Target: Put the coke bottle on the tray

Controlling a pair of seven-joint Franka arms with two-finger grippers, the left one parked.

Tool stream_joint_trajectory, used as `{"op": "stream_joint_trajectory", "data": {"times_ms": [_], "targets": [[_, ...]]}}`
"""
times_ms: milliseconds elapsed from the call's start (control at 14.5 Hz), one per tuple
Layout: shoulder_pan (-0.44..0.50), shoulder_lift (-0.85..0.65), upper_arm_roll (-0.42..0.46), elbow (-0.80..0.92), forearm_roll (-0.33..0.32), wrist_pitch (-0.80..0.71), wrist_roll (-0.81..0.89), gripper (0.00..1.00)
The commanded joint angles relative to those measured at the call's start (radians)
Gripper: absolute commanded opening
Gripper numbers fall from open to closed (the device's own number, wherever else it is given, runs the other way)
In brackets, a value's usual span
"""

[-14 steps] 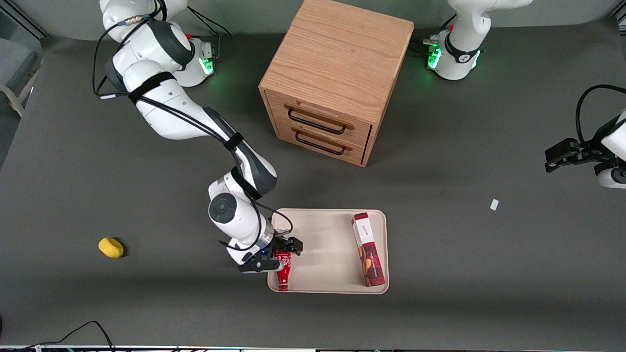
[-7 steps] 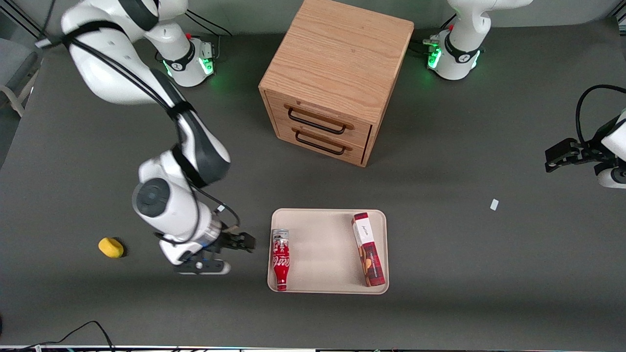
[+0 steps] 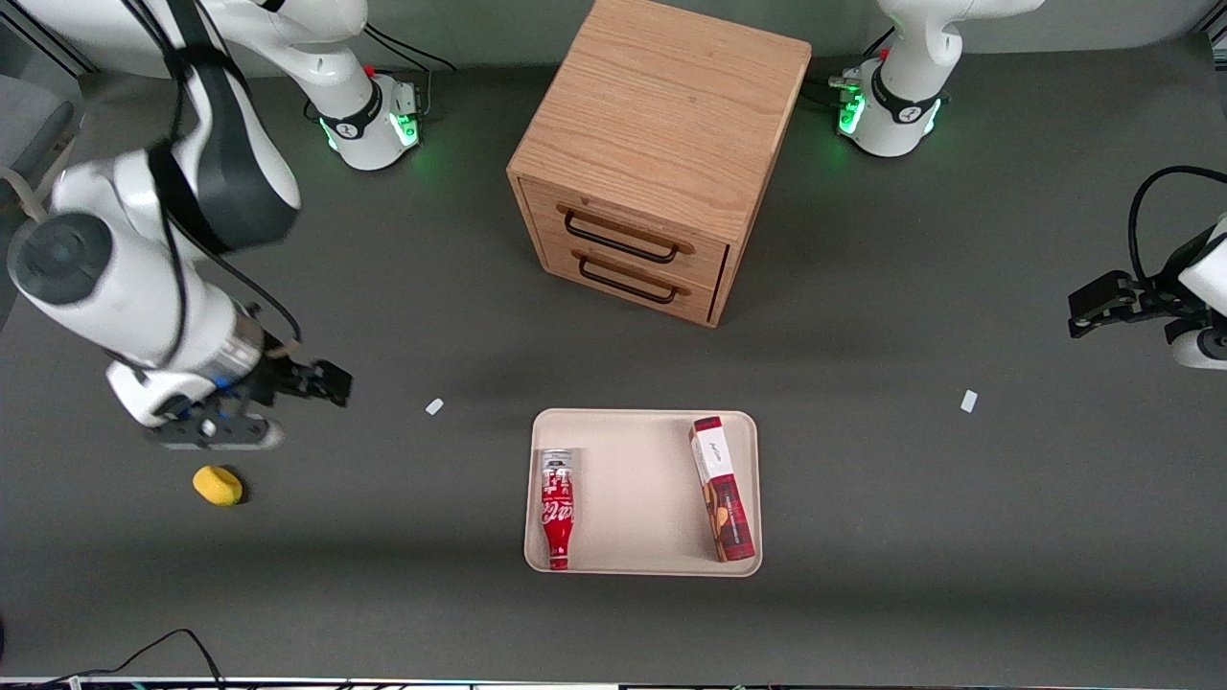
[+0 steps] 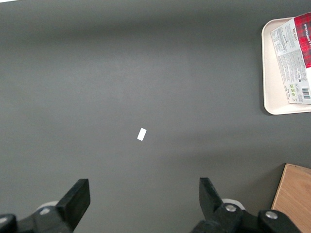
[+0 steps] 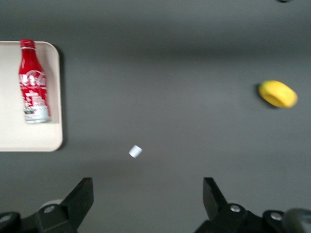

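While the bottle (image 3: 557,509) lies on its side in the tray (image 3: 644,565), the end effector (image 3: 316,383) hangs above the tabletop (image 3: 863,316), well apart from it, toward the working arm's end. Its two fingers (image 5: 81,198) are spread wide and hold nothing. In the right wrist view the end effector (image 5: 148,196) looks down on bare tabletop (image 5: 170,68), with a small white scrap (image 5: 135,151) just ahead of the fingers.

The bottle is red with white letters. It rests along the tray edge that is nearest the working arm. Its grey base points away from the front camera and its thin red neck points toward it. In the right wrist view the bottle (image 5: 32,82) sits just inside the rim of the tray (image 5: 34,141).

A red and white box (image 3: 721,488) also lies flat in the tray, along the edge nearest the parked arm. The bottle and the box are apart, with bare tray between them. The left wrist view shows one corner of the tray (image 4: 268,73) with the end of the box (image 4: 294,58) on it.

A yellow thing (image 3: 218,485) sits on the tabletop near the end effector, a bit nearer the front camera. It shows in the right wrist view too (image 5: 277,93). The white scrap (image 3: 434,406) lies between the end effector and the tray. Another white scrap (image 3: 969,401) lies toward the parked arm's end.

A wooden cabinet (image 3: 661,134) with two drawers stands farther from the front camera than the tray. Both drawers look shut.
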Motion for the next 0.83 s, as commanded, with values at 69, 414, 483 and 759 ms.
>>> {"op": "stream_joint_trajectory", "data": {"times_ms": [69,414,483,759], "targets": [[-0.062,-0.264,-0.037,-0.233,0.100,0.000,-0.114,1.00],[-0.062,-0.355,-0.121,-0.239,0.134,-0.070,-0.203,1.00],[-0.062,-0.354,-0.123,-0.238,0.154,-0.069,-0.203,1.00],[-0.056,-0.335,-0.129,-0.207,0.178,-0.061,-0.194,1.00]]}}
